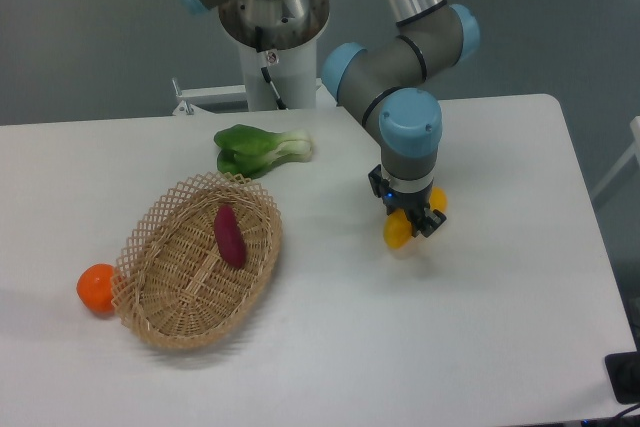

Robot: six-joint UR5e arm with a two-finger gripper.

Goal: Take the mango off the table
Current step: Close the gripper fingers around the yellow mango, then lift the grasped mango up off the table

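Mango [398, 231] is pinched between the jaws of my gripper [412, 224], well right of the wicker basket [200, 259] on the table [480, 327]. Can't tell if it's actually off the surface.

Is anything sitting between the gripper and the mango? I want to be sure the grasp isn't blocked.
Nothing visible is in the way. The gripper is already down on the mango, its fingers on either side of the fruit. The basket and the green vegetable lie apart from it on the table.
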